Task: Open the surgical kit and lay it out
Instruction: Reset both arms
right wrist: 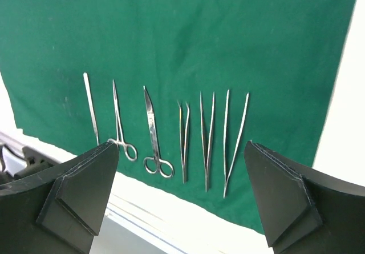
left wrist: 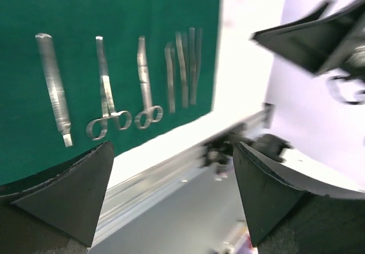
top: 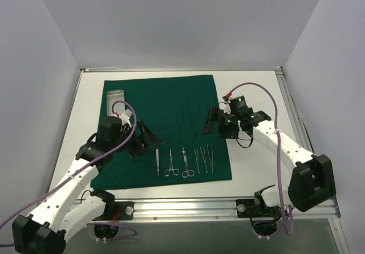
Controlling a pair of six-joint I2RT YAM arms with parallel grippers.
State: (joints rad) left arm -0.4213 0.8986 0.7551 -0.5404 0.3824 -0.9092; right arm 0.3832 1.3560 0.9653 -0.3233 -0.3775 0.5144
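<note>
You have the limp cloth spread mid-tabletop, the stiff, light tray on its far left corner, likely slippery scissors and tweezers along its near edge, best pinched mid-shaft, while your left gripper and right gripper gape empty.

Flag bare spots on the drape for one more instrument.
Free: drape middle and far half, between tray and right end effector; bare table beyond the drape's right edge, far side. Crowded: near edge, where the instrument row lies beside the left end effector.
</note>
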